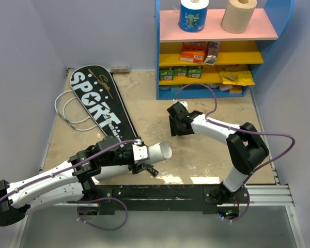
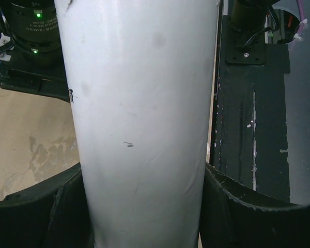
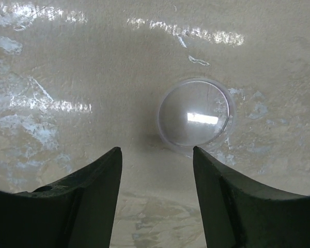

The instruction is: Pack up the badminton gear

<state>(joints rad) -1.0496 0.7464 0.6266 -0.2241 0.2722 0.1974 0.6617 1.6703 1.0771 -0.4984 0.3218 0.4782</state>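
Note:
My left gripper (image 1: 140, 156) is shut on the long white tube (image 1: 159, 151) and holds it well above the table's near middle, its open end pointing right. In the left wrist view the tube (image 2: 139, 93) fills the space between my fingers (image 2: 51, 206). My right gripper (image 1: 175, 124) is open and points down at the table. In the right wrist view a clear round cap (image 3: 195, 113) lies on the table just past my right gripper (image 3: 156, 152). The black "SPORT" cover (image 1: 101, 101) lies at the back left with a loose white cord lying beside it. No shuttlecocks show.
A blue shelf unit (image 1: 279, 15) stands at the back right with two paper rolls (image 1: 238, 14) on top and yellow and orange packets (image 1: 194, 51) below. Grey walls close in the left and right sides. A black rail (image 1: 160, 194) runs along the near edge.

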